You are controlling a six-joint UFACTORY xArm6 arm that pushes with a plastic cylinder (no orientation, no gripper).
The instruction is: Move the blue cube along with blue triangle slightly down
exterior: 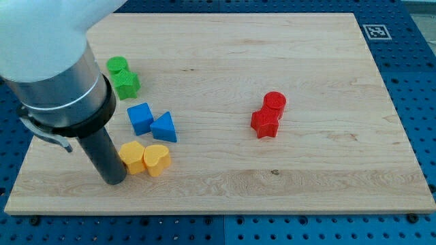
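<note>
- Tip (114,182): lower end of a dark rod, resting on the board at the view's lower left. No jaws to open or close; it clamps nothing. It stands touching or just beside the left flank of the yellow pair; the pictures do not settle which.
- Yellow block (132,157) and yellow heart (157,160): side by side, touching, directly right of the tip and just below the blue pair.
- Blue cube (140,118): above the yellow pair, towards the view's left, its right side meeting the triangle.
- Blue triangle (164,127): right of the cube, touching it, a shade lower.
- Handling, as a judgement: both blue pieces look small, light, rigid and smooth, likely to slide easily and to twist if pushed off-centre. Nothing to grasp; the contact place would be their upper edges, near the seam between them, so they travel together. The yellow pair below leaves little room, which suits a slight move only.
- Green pair (123,78): above the cube, near the rod's housing.
- Red cylinder (274,102) and red star (265,123): touching, well apart to the right.
- Board (306,184): pale wood.
</note>
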